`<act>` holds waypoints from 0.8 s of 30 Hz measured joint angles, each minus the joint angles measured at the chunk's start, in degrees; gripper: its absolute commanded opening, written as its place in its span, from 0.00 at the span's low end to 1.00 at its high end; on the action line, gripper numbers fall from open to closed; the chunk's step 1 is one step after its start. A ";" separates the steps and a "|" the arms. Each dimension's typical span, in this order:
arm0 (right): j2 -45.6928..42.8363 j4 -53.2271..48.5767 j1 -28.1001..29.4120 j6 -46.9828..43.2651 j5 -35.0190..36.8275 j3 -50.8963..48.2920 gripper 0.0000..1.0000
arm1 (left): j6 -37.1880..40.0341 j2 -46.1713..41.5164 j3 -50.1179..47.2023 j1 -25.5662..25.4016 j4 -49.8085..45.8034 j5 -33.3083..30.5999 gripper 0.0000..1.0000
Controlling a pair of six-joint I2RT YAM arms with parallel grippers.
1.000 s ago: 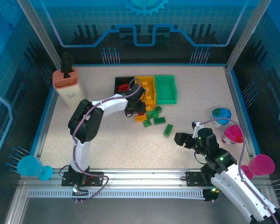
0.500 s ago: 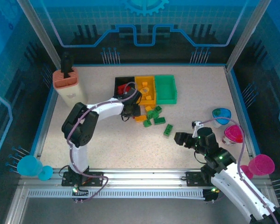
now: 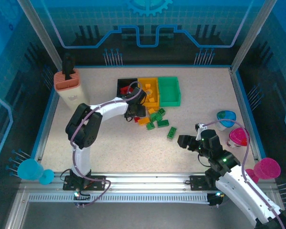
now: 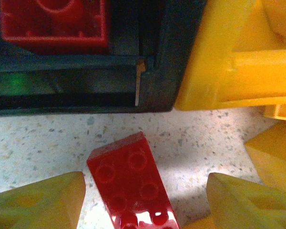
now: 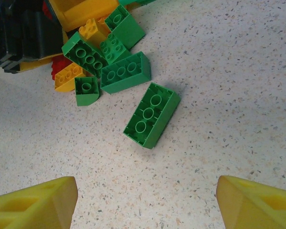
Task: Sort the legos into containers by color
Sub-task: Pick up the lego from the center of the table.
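Note:
A red lego (image 4: 131, 183) lies flat on the table between the fingers of my left gripper (image 4: 145, 206). That gripper is open, with a gap on each side of the brick. It sits just in front of the black bin (image 4: 76, 90) (image 3: 123, 85), which holds another red brick (image 4: 55, 24). The yellow-orange bin (image 3: 144, 86) (image 4: 238, 62) and the green bin (image 3: 169, 98) stand in a row beside it. A pile of green and yellow legos (image 3: 155, 118) (image 5: 105, 52) lies in front of the bins. A long green brick (image 5: 151, 114) (image 3: 172, 132) rests upside down, apart from the pile. My right gripper (image 3: 183, 141) (image 5: 145, 205) is open and empty, short of that brick.
A salmon-and-cream holder (image 3: 69, 86) with a black tool stands at the back left. A blue cup (image 3: 225, 118) and a pink cup (image 3: 238, 137) sit at the right edge, close to my right arm. Bare table lies in front of the pile.
My left gripper has shifted a little to the left, from the pile's edge to the front of the black bin. The right arm has barely moved.

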 measured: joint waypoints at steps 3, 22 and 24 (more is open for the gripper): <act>0.00 0.02 0.00 0.02 0.00 0.00 0.77 | 0.04 1.05 -0.33 0.00 -0.68 0.00 0.60; -2.19 -0.48 0.00 0.04 0.02 -0.02 0.77 | 0.98 -10.16 -7.39 0.11 -1.16 -1.99 0.37; -2.19 -0.48 0.00 0.02 0.02 -0.02 0.77 | 1.11 -13.86 -7.50 0.11 -1.55 -2.60 0.38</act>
